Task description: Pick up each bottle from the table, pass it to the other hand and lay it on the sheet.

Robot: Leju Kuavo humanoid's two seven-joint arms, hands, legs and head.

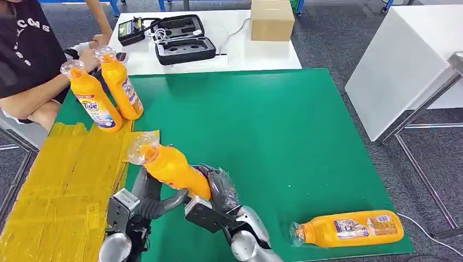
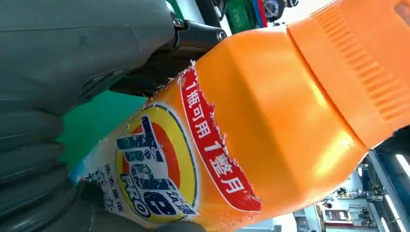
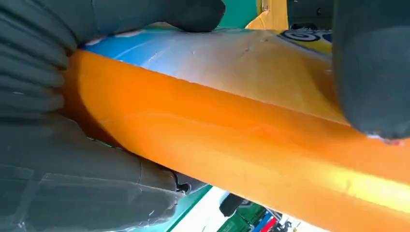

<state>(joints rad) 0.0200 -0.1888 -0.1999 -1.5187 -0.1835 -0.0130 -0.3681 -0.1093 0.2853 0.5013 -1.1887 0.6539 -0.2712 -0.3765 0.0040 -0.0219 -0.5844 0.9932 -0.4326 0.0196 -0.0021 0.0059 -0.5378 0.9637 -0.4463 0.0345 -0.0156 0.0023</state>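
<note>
An orange Tide bottle (image 1: 170, 166) hangs tilted above the green mat (image 1: 262, 136), its clear cap toward the yellow sheet (image 1: 60, 185). My right hand (image 1: 220, 188) grips its base end, and the fingers (image 3: 372, 72) wrap the body (image 3: 241, 145). My left hand (image 1: 148, 192) closes around the bottle's middle from below. In the left wrist view the label (image 2: 159, 164) sits right against that hand (image 2: 72, 58). Two more orange bottles (image 1: 95, 101) (image 1: 123, 84) stand at the sheet's far end. Another bottle (image 1: 349, 229) lies on the mat at the near right.
A seated person (image 1: 30, 71) leans an arm (image 1: 33, 103) in at the far left, close to the two standing bottles. Behind the mat a white table (image 1: 262, 54) carries an open black case (image 1: 183, 38) and a cardboard box (image 1: 272, 19). Another white table (image 1: 404, 60) stands at the right.
</note>
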